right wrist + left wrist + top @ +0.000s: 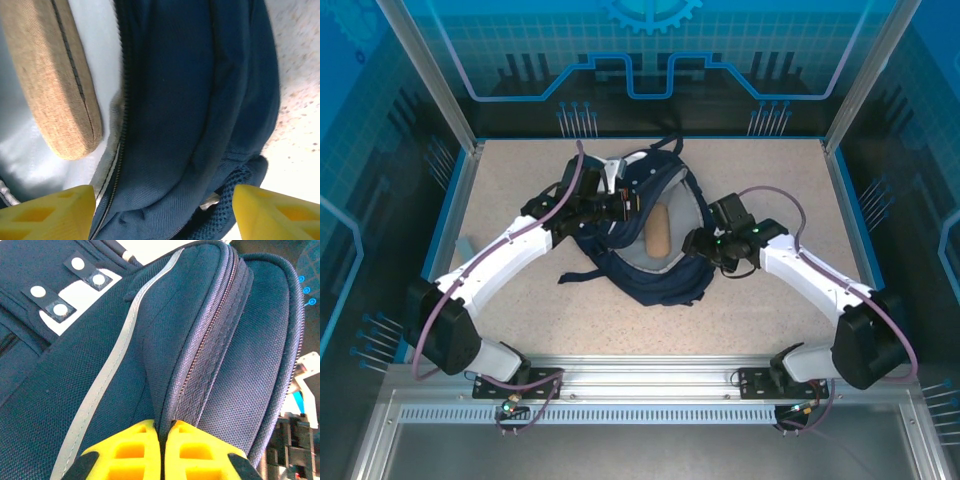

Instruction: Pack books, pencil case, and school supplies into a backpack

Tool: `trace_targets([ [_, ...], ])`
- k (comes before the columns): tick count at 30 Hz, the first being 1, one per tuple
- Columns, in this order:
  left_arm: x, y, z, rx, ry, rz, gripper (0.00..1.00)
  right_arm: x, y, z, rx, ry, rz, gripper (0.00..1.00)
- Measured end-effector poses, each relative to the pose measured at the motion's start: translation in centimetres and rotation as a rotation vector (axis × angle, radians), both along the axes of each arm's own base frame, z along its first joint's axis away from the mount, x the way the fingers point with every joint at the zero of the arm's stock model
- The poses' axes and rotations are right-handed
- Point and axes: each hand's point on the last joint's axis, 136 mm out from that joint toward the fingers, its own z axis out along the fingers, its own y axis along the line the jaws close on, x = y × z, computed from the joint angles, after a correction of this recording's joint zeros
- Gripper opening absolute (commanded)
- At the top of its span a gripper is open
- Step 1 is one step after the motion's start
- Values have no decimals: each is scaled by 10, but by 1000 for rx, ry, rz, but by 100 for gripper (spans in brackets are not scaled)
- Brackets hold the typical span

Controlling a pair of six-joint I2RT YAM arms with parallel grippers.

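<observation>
The navy backpack (650, 275) lies unzipped in the middle of the table, its pale lining showing. A tan pencil case (658, 232) rests inside it and appears again at the upper left of the right wrist view (55, 80). My left gripper (620, 206) is shut on a fold of backpack fabric beside the zipper (164, 427). My right gripper (698, 246) is open, its yellow fingers (50, 212) standing wide on either side of the backpack's right rim (190, 125) without pinching it. The books and other school supplies are out of view.
A small grey-blue object (466, 246) lies by the table's left edge. Raised blue borders (845, 210) and metal posts (425, 70) fence the speckled table (770, 180). Black straps trail from the backpack's near-left side (582, 277).
</observation>
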Motion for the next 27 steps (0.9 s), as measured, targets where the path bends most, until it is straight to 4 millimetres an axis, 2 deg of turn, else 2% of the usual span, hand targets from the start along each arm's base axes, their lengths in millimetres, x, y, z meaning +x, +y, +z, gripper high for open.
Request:
trace_targets([
  [6, -3, -18, -29, -65, 75, -64, 6, 10, 24, -12, 110, 4, 33, 45],
  [11, -2, -33, -52, -112, 148, -104, 9, 21, 32, -16, 156, -13, 42, 39],
  [13, -1, -36, -58, -124, 166, -106, 15, 27, 31, -13, 171, -32, 35, 38],
  [14, 0, -37, -60, -129, 173, -105, 21, 30, 29, -11, 176, -40, 32, 38],
  [17, 2, -39, -60, -153, 191, -92, 46, 36, 21, -11, 175, -49, 16, 44],
  [18, 3, -40, -58, -163, 192, -83, 54, 36, 18, -11, 169, -49, 14, 50],
  [20, 5, -38, -56, -174, 191, -69, 64, 36, 11, -11, 155, -50, 11, 62],
  [23, 4, -27, -55, -177, 187, -32, 71, 35, -6, -1, 137, -72, -21, 72],
  [27, -8, 11, -54, -167, 175, 52, 80, 32, -37, 18, 120, -130, -86, 82],
])
